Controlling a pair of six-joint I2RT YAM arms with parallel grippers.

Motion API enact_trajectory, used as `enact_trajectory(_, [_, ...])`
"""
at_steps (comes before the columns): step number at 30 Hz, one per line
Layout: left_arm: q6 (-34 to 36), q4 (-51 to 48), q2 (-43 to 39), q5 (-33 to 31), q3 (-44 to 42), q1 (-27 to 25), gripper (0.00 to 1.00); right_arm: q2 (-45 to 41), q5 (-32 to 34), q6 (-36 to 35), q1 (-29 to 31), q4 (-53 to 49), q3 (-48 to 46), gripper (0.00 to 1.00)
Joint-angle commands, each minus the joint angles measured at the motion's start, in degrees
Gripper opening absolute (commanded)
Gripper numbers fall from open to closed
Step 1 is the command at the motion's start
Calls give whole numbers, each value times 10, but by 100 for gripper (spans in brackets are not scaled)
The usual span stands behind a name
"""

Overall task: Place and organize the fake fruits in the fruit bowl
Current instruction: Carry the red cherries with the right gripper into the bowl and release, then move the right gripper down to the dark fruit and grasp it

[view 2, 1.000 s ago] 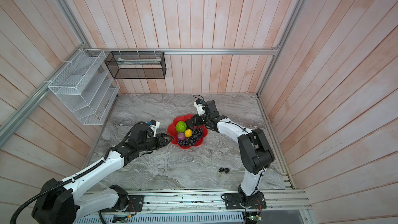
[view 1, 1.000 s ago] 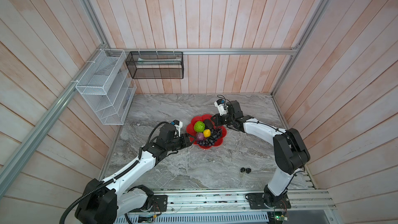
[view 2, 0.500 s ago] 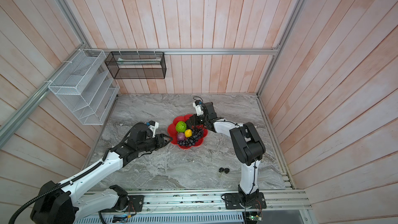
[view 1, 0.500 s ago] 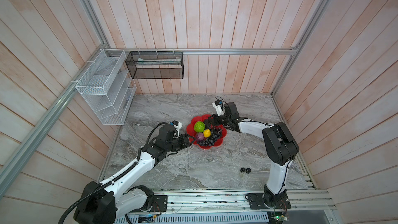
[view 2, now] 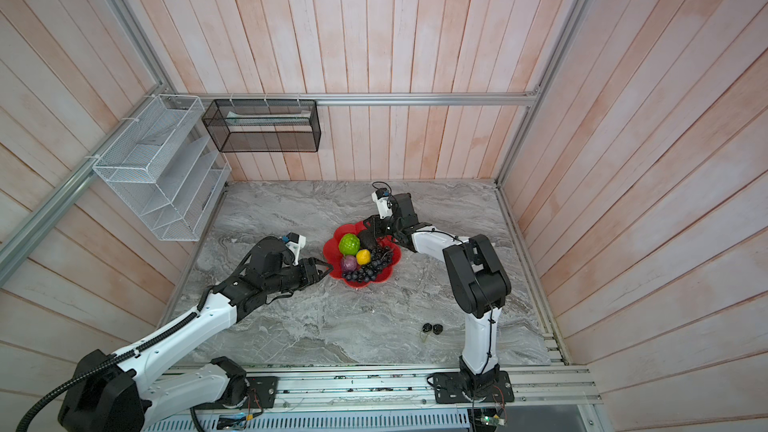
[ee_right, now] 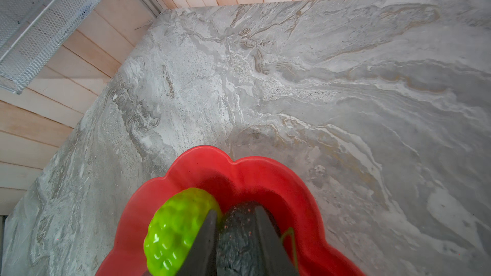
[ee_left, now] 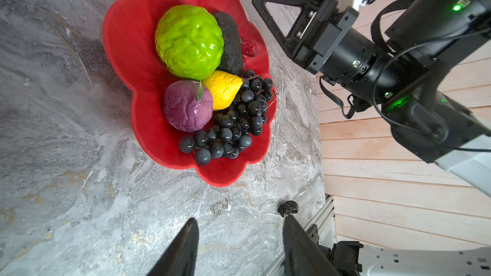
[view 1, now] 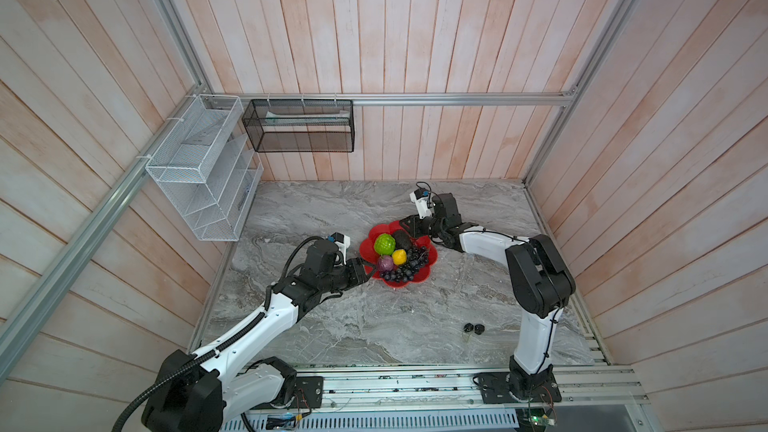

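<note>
Left wrist view, red fruit bowl (ee_left: pixel 127 35) on counter (ee_left: pixel 53 128) holding green ball (ee_left: pixel 189 42), avocado (ee_left: pixel 231 43), yellow fruit (ee_left: pixel 221 90), purple fruit (ee_left: pixel 187 107), grapes (ee_left: pixel 233 126), black cherry pair (ee_left: pixel 288 207) well apart, left jaws apart, empty, right jaws slightly apart above avocado

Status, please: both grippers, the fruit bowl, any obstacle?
Left gripper open, empty, beside fruit bowl. Right gripper open over black avocado in bowl. Black cherry pair on table, outside bowl. No obstacle seen.
</note>
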Motion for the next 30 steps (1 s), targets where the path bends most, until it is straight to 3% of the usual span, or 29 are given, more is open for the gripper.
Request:
enact_trajectory(1, [6, -8, -2, -13, 4, 3, 54, -47, 25, -14, 0, -30, -2, 26])
enact_trajectory(9, [33, -14, 11, -22, 24, 3, 54, -194, 76, 11, 15, -77, -101, 32])
enact_trajectory(14, [52, 7, 30, -29, 32, 3, 54, -334, 155, 61, 48, -152, -201, 38])
enact_trajectory(21, [60, 50, 64, -10, 44, 3, 56, -530, 299, 227, 122, -342, -306, 41])
enact_trajectory(24, [59, 68, 70, -3, 40, 3, 56, -589, 317, 313, 144, -382, -349, 42])
enact_trajectory(30, [66, 66, 59, -9, 30, 4, 56, -609, 326, 411, 203, -500, -364, 46])
